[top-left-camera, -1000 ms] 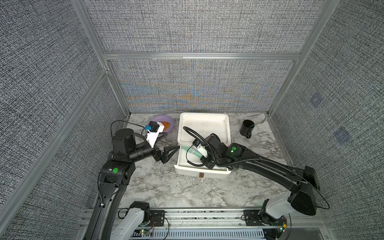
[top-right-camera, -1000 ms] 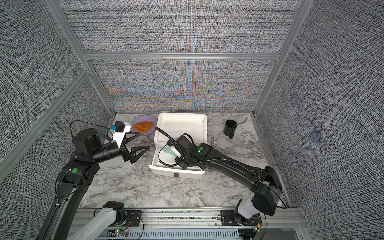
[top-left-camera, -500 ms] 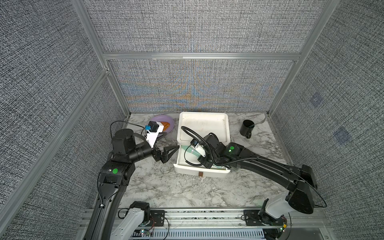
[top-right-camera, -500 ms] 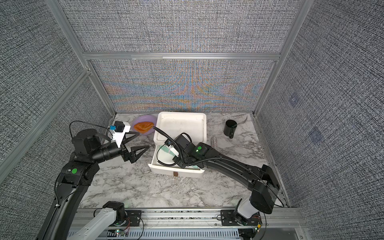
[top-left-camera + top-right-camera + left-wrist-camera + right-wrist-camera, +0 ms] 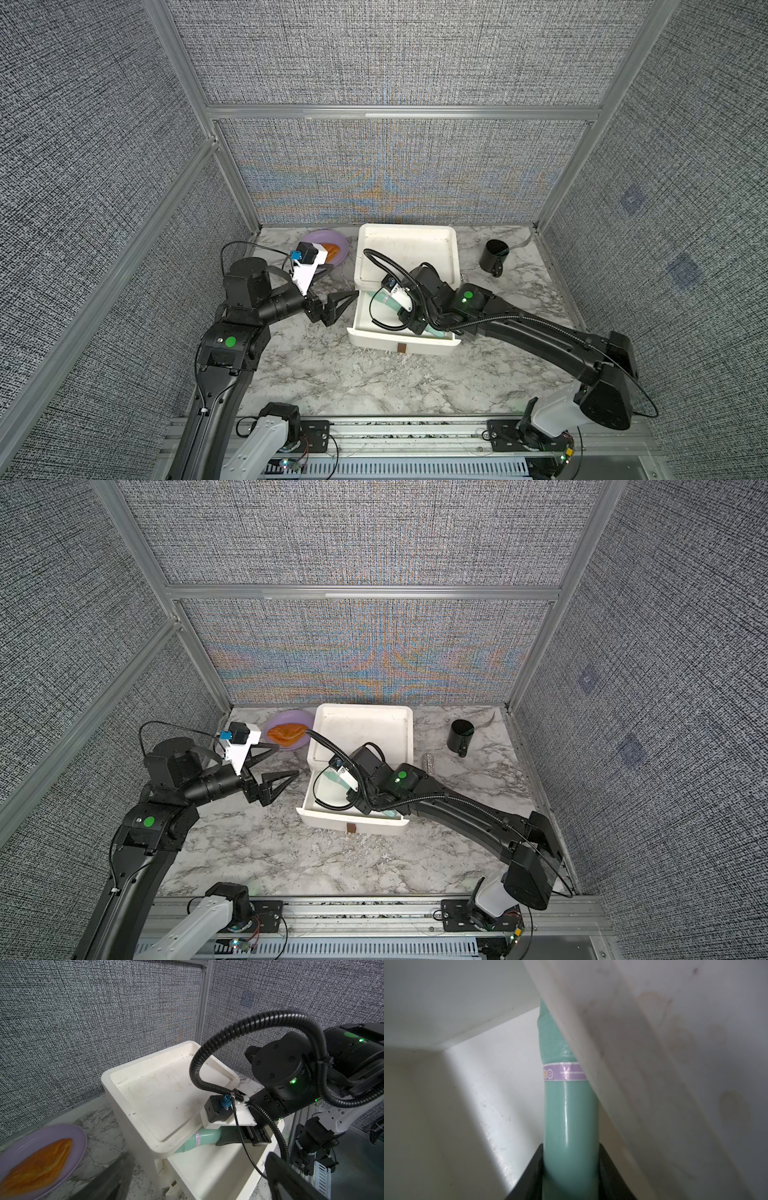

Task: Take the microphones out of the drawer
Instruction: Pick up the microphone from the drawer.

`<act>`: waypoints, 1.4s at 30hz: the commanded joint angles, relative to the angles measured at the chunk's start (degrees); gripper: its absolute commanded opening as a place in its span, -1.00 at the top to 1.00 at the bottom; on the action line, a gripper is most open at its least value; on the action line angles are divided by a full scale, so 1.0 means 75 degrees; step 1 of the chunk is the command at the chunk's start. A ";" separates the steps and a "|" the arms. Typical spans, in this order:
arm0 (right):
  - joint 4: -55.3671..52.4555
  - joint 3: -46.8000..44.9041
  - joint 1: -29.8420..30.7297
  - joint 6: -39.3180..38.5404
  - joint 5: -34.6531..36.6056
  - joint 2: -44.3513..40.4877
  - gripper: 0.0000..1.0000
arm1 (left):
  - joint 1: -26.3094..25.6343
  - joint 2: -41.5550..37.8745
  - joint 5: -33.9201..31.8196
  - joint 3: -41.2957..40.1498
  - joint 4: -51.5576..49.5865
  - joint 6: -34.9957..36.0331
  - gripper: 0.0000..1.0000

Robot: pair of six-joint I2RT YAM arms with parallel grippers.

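The teal microphone (image 5: pixel 569 1115) lies in the open drawer (image 5: pixel 419 348), its far end under the white cabinet (image 5: pixel 409 249) and its handle pinched in my right gripper (image 5: pixel 571 1159), so lifting it out is left; my left gripper (image 5: pixel 343 307) hangs spread wide alongside.

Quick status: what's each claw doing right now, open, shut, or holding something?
Left claw: open, holding nothing.
Right claw: closed on the teal microphone.
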 commanded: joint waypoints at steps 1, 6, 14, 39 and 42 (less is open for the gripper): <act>0.0007 0.0074 0.0007 -0.0173 -0.0115 -0.0111 0.54 | 0.0008 -0.0046 -0.0097 -0.0008 0.0162 0.0094 -1.00; -0.0077 -0.0063 0.0019 -0.0646 -0.0414 -0.0393 0.75 | 0.0008 -0.0058 -0.0098 -0.0022 0.0190 0.0078 -1.00; -0.0674 0.0216 0.0018 -0.1097 -0.0471 -0.0430 1.00 | 0.0007 -0.0087 -0.0142 -0.0026 0.0193 0.0099 -1.00; -0.1056 0.0781 0.0181 -0.1265 -0.1034 -0.1091 1.00 | 0.0016 -0.0111 -0.0170 -0.0027 0.0208 0.0091 -1.00; -0.0963 0.0838 0.0049 -0.1064 -0.1047 -0.1227 1.00 | 0.0016 -0.0079 -0.0129 -0.0014 0.0209 0.0078 -1.00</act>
